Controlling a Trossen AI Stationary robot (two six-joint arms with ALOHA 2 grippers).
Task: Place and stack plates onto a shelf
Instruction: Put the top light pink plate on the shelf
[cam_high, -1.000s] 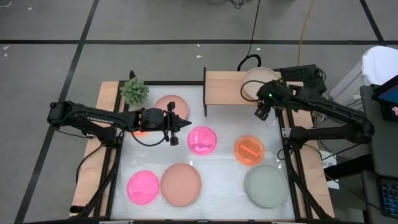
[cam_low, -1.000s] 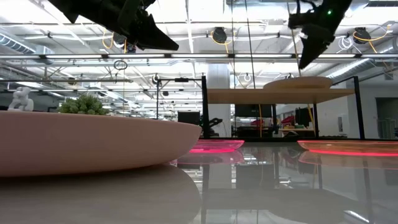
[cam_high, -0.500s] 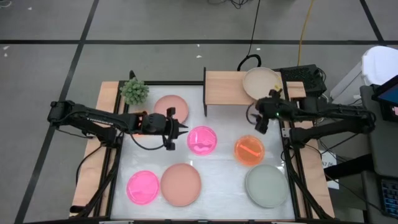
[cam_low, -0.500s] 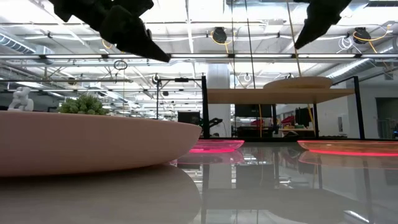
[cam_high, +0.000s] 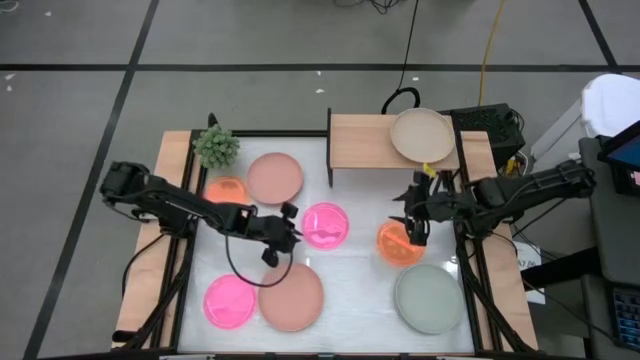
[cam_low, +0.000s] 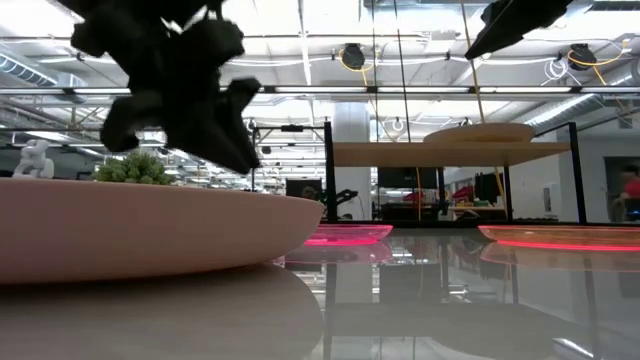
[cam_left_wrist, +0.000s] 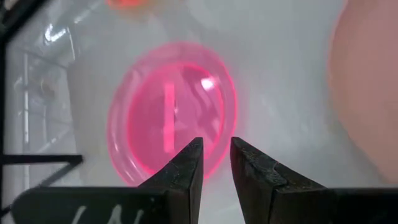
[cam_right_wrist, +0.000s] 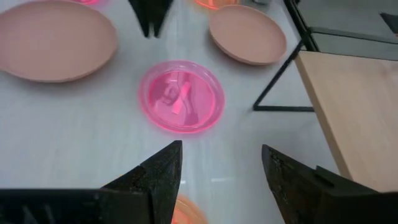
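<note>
One beige plate (cam_high: 422, 133) lies flat on the wood-topped shelf (cam_high: 365, 140). On the white table rest two salmon plates (cam_high: 275, 177) (cam_high: 290, 297), two neon pink plates (cam_high: 325, 223) (cam_high: 230, 300), two orange plates (cam_high: 225, 190) (cam_high: 402, 243) and a grey-green plate (cam_high: 430, 298). My left gripper (cam_high: 278, 243) hangs above the table between the middle pink plate and the near salmon plate. Its fingers stand a narrow gap apart, and its wrist view shows a pink plate (cam_left_wrist: 171, 112) below them. My right gripper (cam_high: 412, 228) is open above the right orange plate's far-left rim.
A small spiky green plant (cam_high: 215, 147) stands at the far left corner. The shelf's dark side support (cam_high: 329, 150) rises beside the far salmon plate. Bare tabletop (cam_high: 365, 290) lies between the near salmon and grey-green plates. Cables run behind the shelf.
My left gripper has moved toward the near edge, dropping lower, and has uncovered the left orange plate. My right gripper has drawn back from the shelf toward the near edge and now hangs over the right orange plate. The beige plate has stayed on the shelf.
</note>
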